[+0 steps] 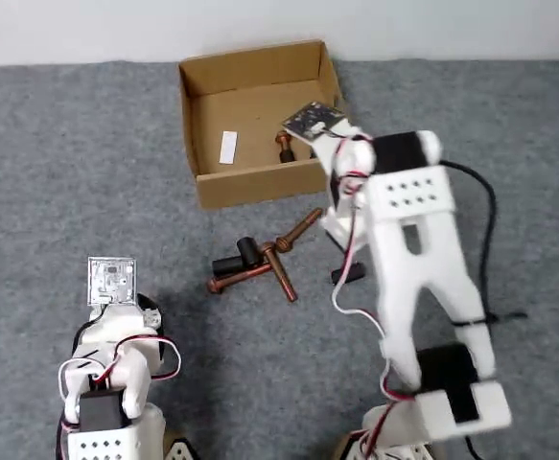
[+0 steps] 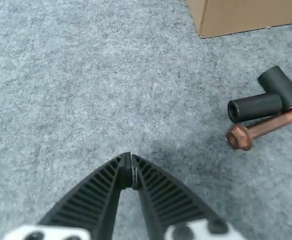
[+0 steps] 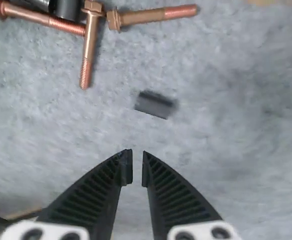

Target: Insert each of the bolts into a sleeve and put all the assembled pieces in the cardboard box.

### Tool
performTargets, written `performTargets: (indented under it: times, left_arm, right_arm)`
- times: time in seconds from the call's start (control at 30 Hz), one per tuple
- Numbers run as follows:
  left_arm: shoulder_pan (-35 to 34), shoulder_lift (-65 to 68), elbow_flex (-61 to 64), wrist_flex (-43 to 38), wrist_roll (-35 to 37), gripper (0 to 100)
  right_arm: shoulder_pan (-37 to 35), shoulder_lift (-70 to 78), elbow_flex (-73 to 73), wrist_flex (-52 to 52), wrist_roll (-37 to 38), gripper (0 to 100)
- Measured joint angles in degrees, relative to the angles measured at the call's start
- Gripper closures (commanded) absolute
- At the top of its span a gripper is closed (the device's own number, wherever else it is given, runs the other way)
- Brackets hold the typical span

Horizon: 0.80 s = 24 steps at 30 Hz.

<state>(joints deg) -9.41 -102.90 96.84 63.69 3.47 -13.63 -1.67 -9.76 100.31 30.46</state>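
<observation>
The cardboard box (image 1: 260, 182) stands at the back of the grey carpet, with two bolt pieces (image 1: 284, 146) inside by its front wall. Three copper bolts (image 1: 239, 279) (image 1: 281, 273) (image 1: 300, 228) and two black sleeves (image 1: 236, 264) lie in a cluster in front of the box. A lone black sleeve (image 1: 348, 273) (image 3: 155, 104) lies to their right, just ahead of my right gripper (image 3: 137, 167), which is open by a narrow gap and holds nothing. My left gripper (image 2: 130, 172) is shut and empty, to the left of the sleeves (image 2: 256, 106) and a bolt (image 2: 266, 127).
The right arm (image 1: 418, 249) stretches from the front edge up to the box's front right corner. The left arm (image 1: 116, 335) sits folded at the front left. Bare carpet (image 1: 87, 172) spreads left of the box and the cluster.
</observation>
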Motion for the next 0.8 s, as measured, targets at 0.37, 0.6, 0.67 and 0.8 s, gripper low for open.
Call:
performTargets:
  times: [0.37,0.6,0.67,0.8]
  left_arm:
    - [0.0,0.0,0.0,0.0,0.0,100]
    - [0.0,0.0,0.0,0.0,0.0,100]
    - [0.0,0.0,0.0,0.0,0.0,100]
    - [0.0,0.0,0.0,0.0,0.0,100]
  right_arm:
    - [1.9,-8.0,19.5,-2.5,18.9,75.0]
    - [1.8,-2.9,23.9,-12.1,26.1,75.0]
    - [1.8,-0.4,24.1,-14.5,26.5,75.0]
    - [1.7,4.2,24.1,-18.5,26.5,75.0]
